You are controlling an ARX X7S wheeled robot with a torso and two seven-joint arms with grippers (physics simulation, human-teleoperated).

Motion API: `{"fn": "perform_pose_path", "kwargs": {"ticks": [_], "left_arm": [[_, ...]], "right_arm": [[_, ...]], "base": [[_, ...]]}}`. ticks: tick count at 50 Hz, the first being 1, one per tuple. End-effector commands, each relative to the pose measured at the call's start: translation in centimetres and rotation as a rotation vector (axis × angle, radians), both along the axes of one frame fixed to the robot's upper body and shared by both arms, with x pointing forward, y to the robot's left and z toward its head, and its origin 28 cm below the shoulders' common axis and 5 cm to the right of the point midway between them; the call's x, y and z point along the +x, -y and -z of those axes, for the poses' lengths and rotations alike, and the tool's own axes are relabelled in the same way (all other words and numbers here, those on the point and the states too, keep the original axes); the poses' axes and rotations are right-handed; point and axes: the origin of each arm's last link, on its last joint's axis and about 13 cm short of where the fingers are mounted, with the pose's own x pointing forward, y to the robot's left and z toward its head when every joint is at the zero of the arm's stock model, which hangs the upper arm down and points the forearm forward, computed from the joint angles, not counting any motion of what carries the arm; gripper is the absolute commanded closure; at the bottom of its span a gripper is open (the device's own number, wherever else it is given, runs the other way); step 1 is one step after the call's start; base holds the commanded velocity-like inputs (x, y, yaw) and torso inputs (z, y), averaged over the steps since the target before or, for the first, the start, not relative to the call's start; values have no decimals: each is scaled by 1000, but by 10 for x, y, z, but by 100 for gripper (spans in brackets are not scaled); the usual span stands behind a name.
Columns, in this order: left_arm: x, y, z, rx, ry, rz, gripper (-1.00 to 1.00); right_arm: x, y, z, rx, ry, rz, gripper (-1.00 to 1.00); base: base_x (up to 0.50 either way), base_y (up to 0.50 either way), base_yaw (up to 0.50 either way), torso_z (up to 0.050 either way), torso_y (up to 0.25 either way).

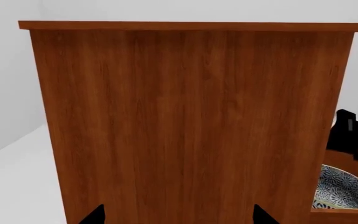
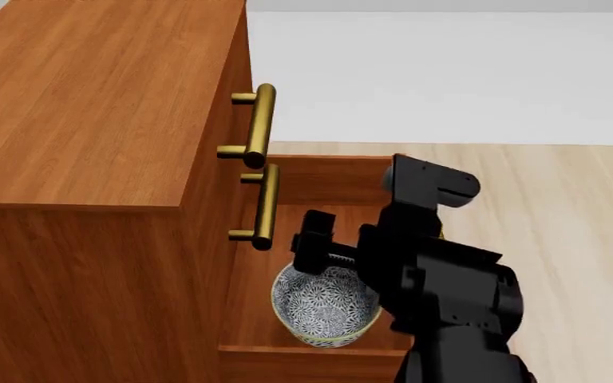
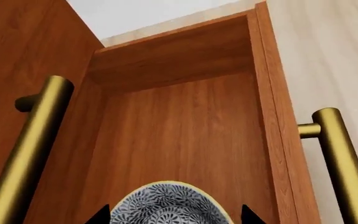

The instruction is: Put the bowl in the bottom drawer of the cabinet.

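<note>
The cabinet (image 2: pixel 93 104) is reddish-brown wood, and its bottom drawer (image 2: pixel 322 179) is pulled out. The blue-patterned bowl (image 2: pixel 326 307) with its gold rim sits inside the drawer. My right gripper (image 3: pixel 174 215) hangs just over the bowl (image 3: pixel 166 205) with its fingertips (image 3: pixel 99 215) spread wide on either side of the rim, apart from it, so it is open. The drawer's brass handle (image 3: pixel 337 158) shows in the right wrist view. My left gripper (image 1: pixel 179 217) is open and empty, facing the cabinet's side panel (image 1: pixel 185 121). The bowl (image 1: pixel 344 189) also shows at that view's edge.
The two upper drawers are closed, and their brass handles (image 2: pixel 261 124) (image 2: pixel 267 207) jut out above the open drawer. My black right arm (image 2: pixel 445 287) covers the drawer's front part. Light wooden floor (image 2: pixel 573 223) lies beyond, with a white wall behind.
</note>
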Motion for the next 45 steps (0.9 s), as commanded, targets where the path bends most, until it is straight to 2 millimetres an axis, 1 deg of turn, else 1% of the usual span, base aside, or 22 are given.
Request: {"fn": "perform_pose_path", "kwargs": {"ticks": [1,7,23,45], "left_arm": [[0,1,0,2,0,2,-100],[0,1,0,3,0,4,-100],[0,2,-2,6,6,8,-100],[-1,3,-4,15,11,11,-100]], "right_arm": [[4,4,-10,-68,27,7,-100],[7,6,-21,-83,54,6,-100],[13,11,-42,-141,112,2,-100],[17,25,-52,-274,161,5,-100]], "base": [[0,0,0,0,0],[0,0,0,0,0],[0,0,0,0,0],[0,0,0,0,0]]}}
